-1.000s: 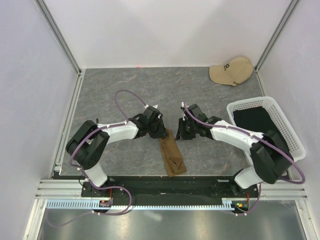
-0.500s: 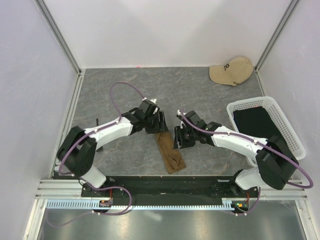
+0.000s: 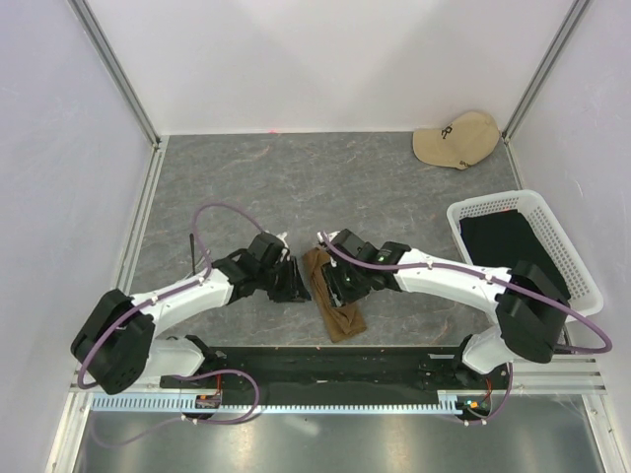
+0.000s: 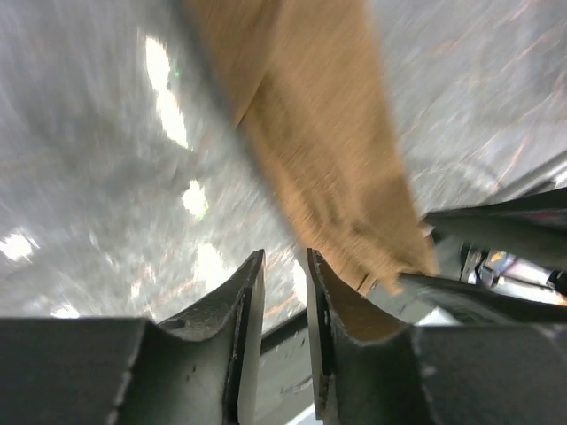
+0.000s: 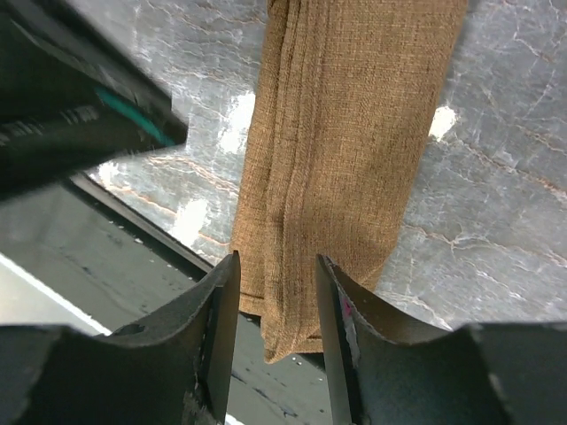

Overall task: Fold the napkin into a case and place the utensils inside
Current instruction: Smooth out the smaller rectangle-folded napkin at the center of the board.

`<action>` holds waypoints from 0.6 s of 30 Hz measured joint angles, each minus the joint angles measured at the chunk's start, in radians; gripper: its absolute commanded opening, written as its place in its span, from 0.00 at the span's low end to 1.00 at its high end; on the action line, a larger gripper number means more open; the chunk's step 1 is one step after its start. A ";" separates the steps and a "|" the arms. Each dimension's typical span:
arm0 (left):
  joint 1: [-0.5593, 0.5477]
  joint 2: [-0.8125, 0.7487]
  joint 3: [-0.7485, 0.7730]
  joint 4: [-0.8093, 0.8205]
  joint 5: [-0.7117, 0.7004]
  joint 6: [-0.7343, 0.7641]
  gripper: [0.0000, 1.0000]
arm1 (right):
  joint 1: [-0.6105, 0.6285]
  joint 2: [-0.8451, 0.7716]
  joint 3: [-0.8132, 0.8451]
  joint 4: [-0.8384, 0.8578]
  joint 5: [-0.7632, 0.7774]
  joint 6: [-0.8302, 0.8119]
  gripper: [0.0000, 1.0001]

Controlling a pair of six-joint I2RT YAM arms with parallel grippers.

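From above, the napkin [image 3: 345,320], folded into a narrow strip, lay on the bench [image 3: 296,187] near its front edge. The left end effector [image 3: 293,283] was just beside it and the right end effector [image 3: 335,286] was over it. The left wrist view showed jaws slightly apart and empty beside the cloth. The right wrist view showed jaws parted above the strip's near end, holding nothing.

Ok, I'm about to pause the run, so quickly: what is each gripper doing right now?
Left gripper: open by a narrow gap, nothing between the jaws.
Right gripper: open above the folded napkin, holding nothing.
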 measured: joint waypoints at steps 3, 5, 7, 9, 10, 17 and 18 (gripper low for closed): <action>-0.018 0.002 -0.067 0.043 0.040 -0.048 0.28 | 0.026 0.042 0.040 -0.036 0.034 -0.015 0.48; -0.036 0.016 -0.106 0.101 0.069 -0.088 0.28 | 0.045 0.078 0.064 -0.064 0.066 -0.021 0.48; -0.051 0.037 -0.128 0.148 0.090 -0.119 0.28 | 0.060 0.101 0.071 -0.077 0.080 -0.023 0.48; -0.068 0.068 -0.139 0.198 0.104 -0.149 0.29 | 0.080 0.127 0.080 -0.097 0.103 -0.024 0.49; -0.077 0.082 -0.142 0.219 0.113 -0.163 0.29 | 0.089 0.138 0.084 -0.105 0.113 -0.024 0.50; -0.099 0.107 -0.178 0.331 0.124 -0.230 0.27 | 0.138 0.189 0.119 -0.151 0.180 -0.023 0.51; -0.099 0.109 -0.186 0.343 0.124 -0.240 0.27 | 0.143 0.195 0.125 -0.155 0.188 -0.022 0.51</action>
